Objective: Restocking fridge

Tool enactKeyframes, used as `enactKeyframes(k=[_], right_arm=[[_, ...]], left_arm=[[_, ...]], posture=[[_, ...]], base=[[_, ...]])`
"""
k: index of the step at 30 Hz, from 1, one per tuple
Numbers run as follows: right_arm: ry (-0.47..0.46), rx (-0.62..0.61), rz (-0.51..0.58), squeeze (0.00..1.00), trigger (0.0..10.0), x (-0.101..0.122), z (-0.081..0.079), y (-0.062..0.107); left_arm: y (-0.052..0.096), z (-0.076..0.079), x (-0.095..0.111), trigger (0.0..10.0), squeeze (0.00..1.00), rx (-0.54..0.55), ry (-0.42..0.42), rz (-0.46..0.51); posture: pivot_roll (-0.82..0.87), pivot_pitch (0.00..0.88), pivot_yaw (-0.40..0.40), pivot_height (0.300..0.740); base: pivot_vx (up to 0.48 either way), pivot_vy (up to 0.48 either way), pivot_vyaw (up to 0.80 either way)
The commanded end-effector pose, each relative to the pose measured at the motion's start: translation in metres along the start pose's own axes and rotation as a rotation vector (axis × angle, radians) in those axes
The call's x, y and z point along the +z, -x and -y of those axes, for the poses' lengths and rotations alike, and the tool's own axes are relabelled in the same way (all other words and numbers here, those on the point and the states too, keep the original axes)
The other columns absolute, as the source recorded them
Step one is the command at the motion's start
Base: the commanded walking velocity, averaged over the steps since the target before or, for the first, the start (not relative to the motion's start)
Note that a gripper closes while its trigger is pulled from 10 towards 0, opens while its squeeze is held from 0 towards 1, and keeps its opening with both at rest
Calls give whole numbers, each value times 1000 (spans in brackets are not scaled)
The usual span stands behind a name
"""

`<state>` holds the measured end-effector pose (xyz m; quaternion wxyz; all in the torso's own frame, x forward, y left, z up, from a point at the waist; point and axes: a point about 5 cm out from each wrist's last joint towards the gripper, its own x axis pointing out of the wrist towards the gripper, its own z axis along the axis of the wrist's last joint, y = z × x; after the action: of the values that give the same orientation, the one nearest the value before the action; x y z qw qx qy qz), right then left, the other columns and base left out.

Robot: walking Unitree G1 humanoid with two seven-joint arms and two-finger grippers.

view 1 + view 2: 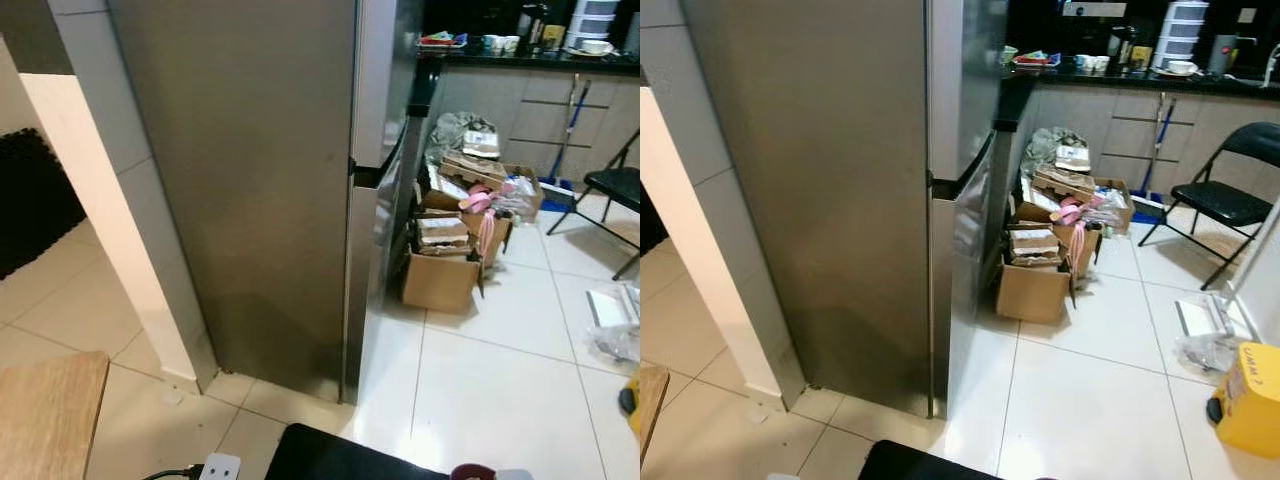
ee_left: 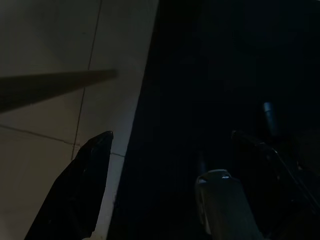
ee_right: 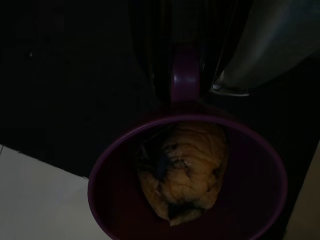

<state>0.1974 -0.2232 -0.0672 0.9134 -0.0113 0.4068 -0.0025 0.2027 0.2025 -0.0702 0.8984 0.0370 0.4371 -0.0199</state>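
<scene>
Right wrist view: purple cup (image 3: 187, 175) fills lower centre, a muffin (image 3: 182, 170) inside; right gripper (image 3: 185, 70) clamps its handle at upper centre. Left wrist view: left gripper (image 2: 172, 150) jaws wide over tile floor (image 2: 45, 40). Left eye view: closed fridge (image 1: 250, 180) centre-left, boxes (image 1: 455, 240) right.

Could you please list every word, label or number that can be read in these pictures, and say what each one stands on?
No text can be read for certain.
Yellow box on the floor: dark marks on its top, too blurred to read.
Cardboard boxes beside the fridge: printed labels, too small to read.
Items on the dark counter: too small to read.
Purple cup in the right wrist view: no lettering seen.
</scene>
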Motion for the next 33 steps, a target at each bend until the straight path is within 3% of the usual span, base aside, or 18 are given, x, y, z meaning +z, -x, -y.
enactKeyframes(k=[1,33], right_arm=[[-12,-16,4,0,10000,0,4,1],[-6,-18,6,0,10000,2,6,1]], left_arm=[[0,6,-4,10000,0,-14,3,-6],[0,2,-5,10000,0,5,28,-11]], posture=[[-71,85,-3,734],[-74,85,-5,734]], base=[[0,-360,0],[0,-360,0]])
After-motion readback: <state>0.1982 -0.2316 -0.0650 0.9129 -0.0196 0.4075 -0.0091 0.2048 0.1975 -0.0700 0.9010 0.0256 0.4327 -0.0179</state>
